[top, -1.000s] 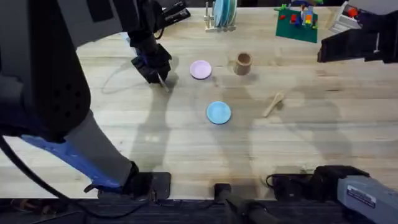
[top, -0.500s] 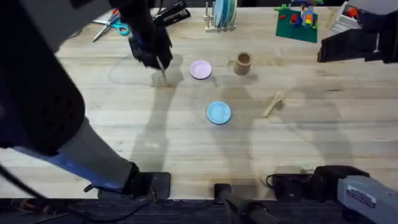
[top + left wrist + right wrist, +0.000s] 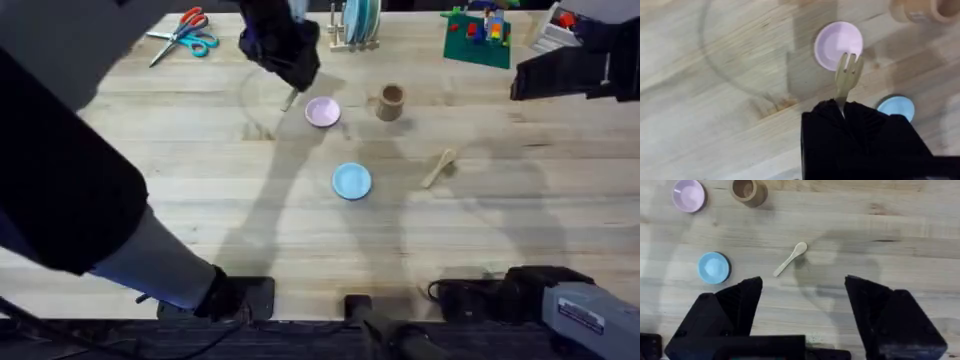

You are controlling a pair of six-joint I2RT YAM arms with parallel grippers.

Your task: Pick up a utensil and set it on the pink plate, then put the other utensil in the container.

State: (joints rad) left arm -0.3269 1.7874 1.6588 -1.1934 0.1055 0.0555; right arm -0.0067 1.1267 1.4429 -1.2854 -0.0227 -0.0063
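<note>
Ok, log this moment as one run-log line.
left pincer: shut on fork, beside pink plate | right pincer: open, idle | spoon: on table | container: upright

The left tool (image 3: 290, 85) holds the fork (image 3: 847, 75) above the counter (image 3: 200, 200), just left of the pink plate (image 3: 322, 112). The container (image 3: 391, 101) stands right of that plate. The blue plate (image 3: 351, 181) lies nearer the bases, the spoon (image 3: 439, 167) to its right.
</note>
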